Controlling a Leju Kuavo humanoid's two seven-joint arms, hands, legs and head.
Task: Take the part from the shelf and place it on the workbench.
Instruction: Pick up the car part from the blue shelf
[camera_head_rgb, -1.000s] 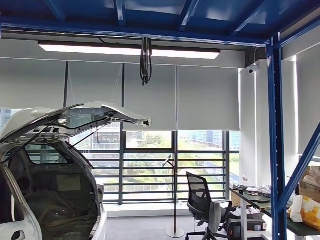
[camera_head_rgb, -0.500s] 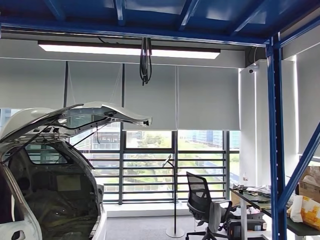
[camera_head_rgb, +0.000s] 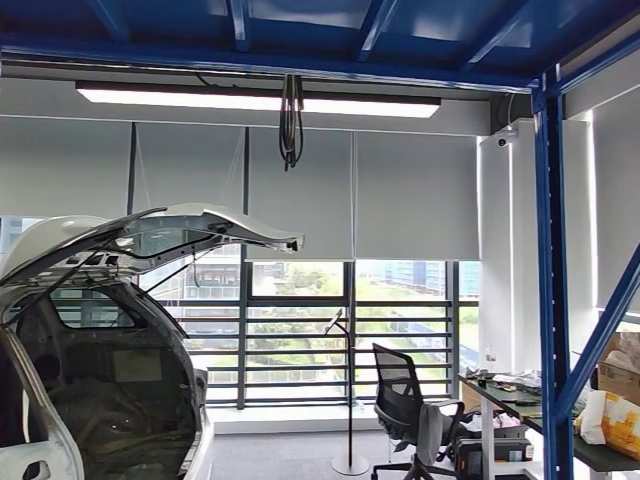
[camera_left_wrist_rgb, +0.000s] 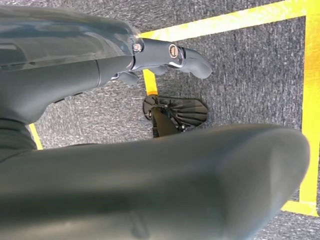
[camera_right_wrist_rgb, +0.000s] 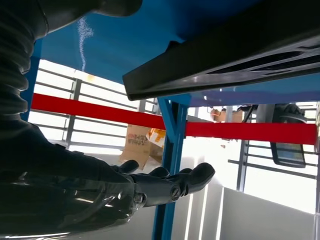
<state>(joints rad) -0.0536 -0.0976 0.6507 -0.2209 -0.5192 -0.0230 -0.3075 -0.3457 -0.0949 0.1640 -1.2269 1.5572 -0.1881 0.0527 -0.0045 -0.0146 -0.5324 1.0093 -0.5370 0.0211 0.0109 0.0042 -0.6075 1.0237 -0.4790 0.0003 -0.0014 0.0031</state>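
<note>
Right robot hand (camera_right_wrist_rgb: 151, 187): open, fingers stretched out flat and together, holding nothing. Long black part (camera_right_wrist_rgb: 226, 55) sits just off the fingers with a clear gap between them, no contact visible. Part lies on top of a blue shelf panel (camera_right_wrist_rgb: 113, 50), slatted face showing at its far end. Whether the thumb touches it: cannot tell, thumb is cut off at the frame edge.

Past the fingers: red crossbeam (camera_right_wrist_rgb: 249, 131) and a blue rack upright (camera_right_wrist_rgb: 171, 150) with a diagonal brace, cardboard box (camera_right_wrist_rgb: 137, 142) behind them, bright windows beyond.

Left robot hand (camera_left_wrist_rgb: 151, 55): also open, fingers straight, nothing in it. Arm hangs down, camera looks at grey carpet floor (camera_left_wrist_rgb: 245, 75) marked with yellow tape (camera_left_wrist_rgb: 311, 100).

Head view is aimed high into the room. Blue rack post (camera_head_rgb: 553, 300) on the right, blue beams overhead. Behind the post a counter (camera_head_rgb: 513, 400) with clutter on it, a white-and-yellow bag (camera_head_rgb: 615, 420) and a brown box (camera_head_rgb: 623, 375) at the far right. Black mesh office chair (camera_head_rgb: 400, 400) stands just beside the counter, thin floor stand (camera_head_rgb: 349, 400) near it. White car (camera_head_rgb: 113, 380) on the left, tailgate (camera_head_rgb: 173, 232) raised, cargo area exposed. Strip light (camera_head_rgb: 256, 100) on, bundle of black cables (camera_head_rgb: 290, 120) hanging from the ceiling. Blinds half down over the windows.
</note>
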